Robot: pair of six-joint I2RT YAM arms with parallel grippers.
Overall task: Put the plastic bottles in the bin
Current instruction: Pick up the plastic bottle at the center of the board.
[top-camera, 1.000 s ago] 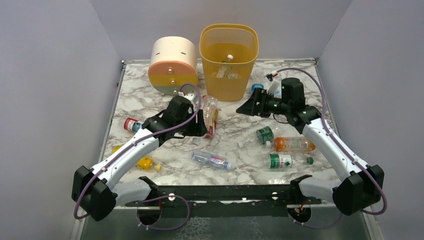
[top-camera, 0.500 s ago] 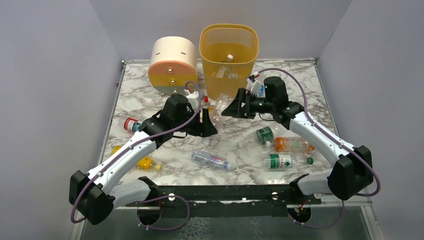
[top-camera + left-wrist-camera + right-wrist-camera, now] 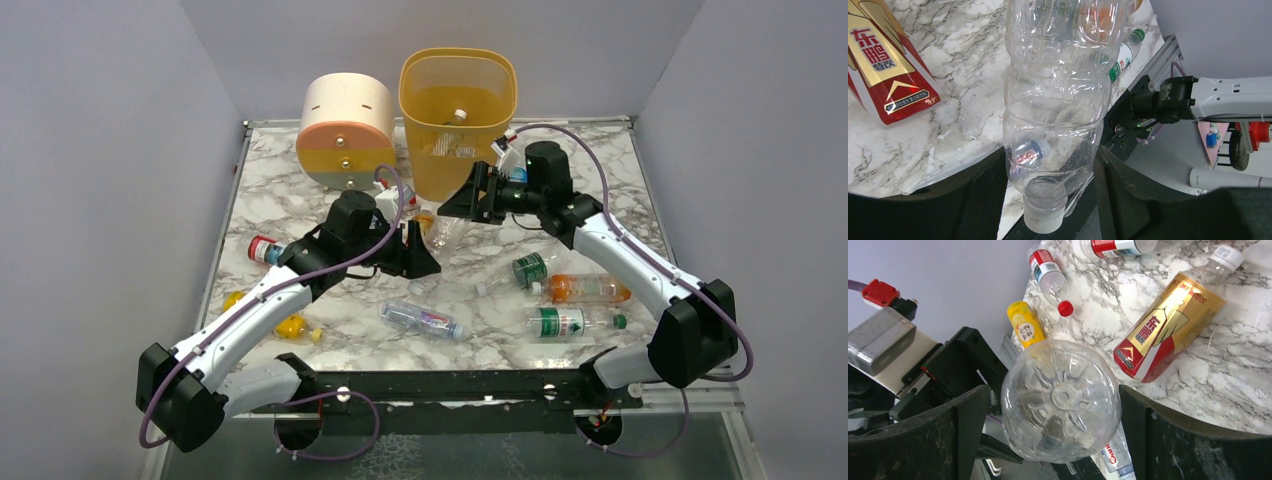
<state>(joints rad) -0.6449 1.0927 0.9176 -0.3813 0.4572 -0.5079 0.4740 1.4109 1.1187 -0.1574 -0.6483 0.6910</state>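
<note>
The left fingers (image 3: pixel 982 200) are pinching a clear bottle (image 3: pixel 446 232) at its shoulder, cap end toward the wrist. They are holding it off the bench (image 3: pixel 300 205), above the middle and toward the far edge, just in front of the bin (image 3: pixel 432 175). The right fingers (image 3: pixel 943 440) are flanking its base, spread wide. They are not pressing on it, since a sliver of gap is showing on one side.

The bottle is looking empty, so probably light, thin-walled, easily dented and slick. The ribbed waist or the stiffer shoulder is likely offering the surest hold, and a squeeze on the bare base is risking a pop-out.

Room is tight, with both wrists crowding the same spot. The bin's tall rim is standing at the far edge, with the drawer unit (image 3: pixel 345 130) just beside it on the left. A red-and-gold bottle (image 3: pixel 1168 325) is lying directly below. More bottles are lying toward the right edge, among them an orange bottle (image 3: pixel 585 288), so the open path is running upward over the rim.
</note>
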